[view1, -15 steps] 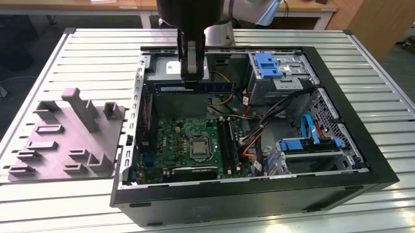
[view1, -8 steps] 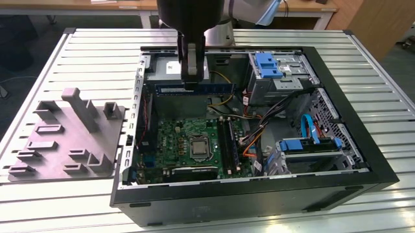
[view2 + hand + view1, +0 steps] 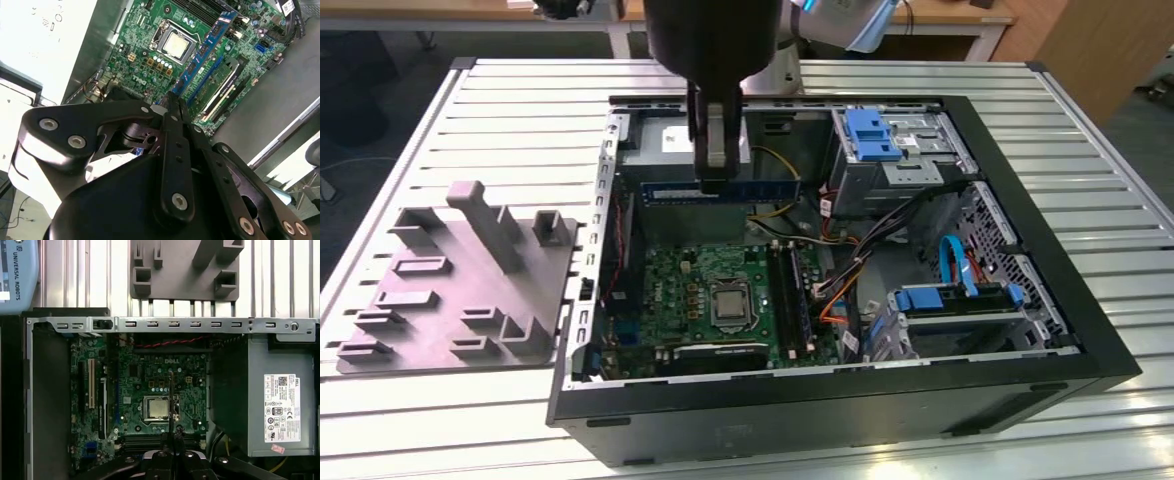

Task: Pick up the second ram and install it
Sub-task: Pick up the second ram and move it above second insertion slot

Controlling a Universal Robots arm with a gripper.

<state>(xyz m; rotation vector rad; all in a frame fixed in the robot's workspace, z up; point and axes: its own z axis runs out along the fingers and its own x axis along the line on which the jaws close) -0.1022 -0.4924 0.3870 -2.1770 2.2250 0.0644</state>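
My gripper (image 3: 718, 184) hangs over the rear part of the open computer case (image 3: 1067, 340), shut on the second ram (image 3: 761, 190). The ram is a long, dark bluish stick held level above the motherboard (image 3: 680, 290). In the second wrist view the second ram (image 3: 206, 50) runs out from between the fingers (image 3: 175, 150) of the gripper (image 3: 172, 102), above the memory slots (image 3: 225, 95). One slot there holds a green stick (image 3: 216, 85). The first wrist view has the ram (image 3: 172, 400) edge-on over the processor (image 3: 156, 407), with the gripper (image 3: 173, 437) below it.
A grey fixture block (image 3: 467, 280) lies on the slatted table at the exterior view's left. Inside the case are the power supply (image 3: 270, 405), a drive cage with a blue latch (image 3: 874, 135), a blue-railed drive (image 3: 961, 300) and loose cables (image 3: 854, 250).
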